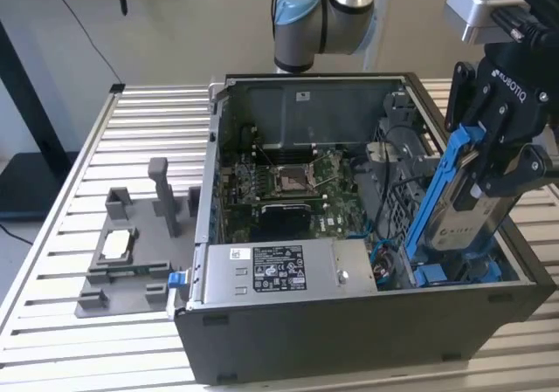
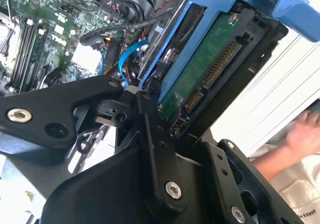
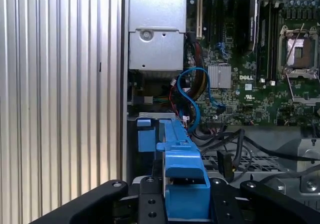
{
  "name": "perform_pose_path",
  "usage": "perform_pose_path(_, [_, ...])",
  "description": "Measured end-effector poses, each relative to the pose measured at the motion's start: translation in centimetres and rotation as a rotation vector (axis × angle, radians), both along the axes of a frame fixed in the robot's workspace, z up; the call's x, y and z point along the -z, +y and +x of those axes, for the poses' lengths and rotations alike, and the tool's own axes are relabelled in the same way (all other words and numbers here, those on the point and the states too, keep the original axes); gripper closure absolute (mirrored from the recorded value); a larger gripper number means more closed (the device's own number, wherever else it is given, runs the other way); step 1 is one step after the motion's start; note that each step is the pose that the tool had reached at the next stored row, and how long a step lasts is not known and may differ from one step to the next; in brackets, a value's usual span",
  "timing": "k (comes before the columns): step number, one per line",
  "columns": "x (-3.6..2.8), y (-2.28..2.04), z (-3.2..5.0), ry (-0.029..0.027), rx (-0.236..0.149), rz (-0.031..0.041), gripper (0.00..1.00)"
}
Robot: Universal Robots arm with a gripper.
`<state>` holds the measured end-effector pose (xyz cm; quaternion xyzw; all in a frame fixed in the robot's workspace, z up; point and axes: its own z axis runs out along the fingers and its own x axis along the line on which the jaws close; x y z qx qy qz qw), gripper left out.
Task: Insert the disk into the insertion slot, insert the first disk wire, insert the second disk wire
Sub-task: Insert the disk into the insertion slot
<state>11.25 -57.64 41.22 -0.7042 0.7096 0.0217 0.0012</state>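
Gripper (image 1: 486, 175), closed tight on the disk (image 1: 454, 222) in its blue carrier, holds it tilted over the computer case (image 1: 349, 331), lower end near the case's insertion slot (image 1: 454, 274).

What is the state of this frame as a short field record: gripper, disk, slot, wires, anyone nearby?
gripper: gripper shut on the disk
disk: disk in its blue carrier, steeply tilted, lower end down by the insertion slot, not seated
insertion slot: insertion slot at the end of the case on the exterior view's right
wires: disk connector bare, nothing plugged in; blue cable lying inside the case
person: a hand outside the case
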Motion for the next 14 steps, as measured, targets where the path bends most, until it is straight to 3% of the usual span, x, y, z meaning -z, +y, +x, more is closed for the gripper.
perform_pose_path(8, [0.39,0.0,0.14,0.0,0.0,0.0,0.68])
perform_pose_path(14, [1.22,0.0,0.15,0.0,0.0,0.0001,0.68])
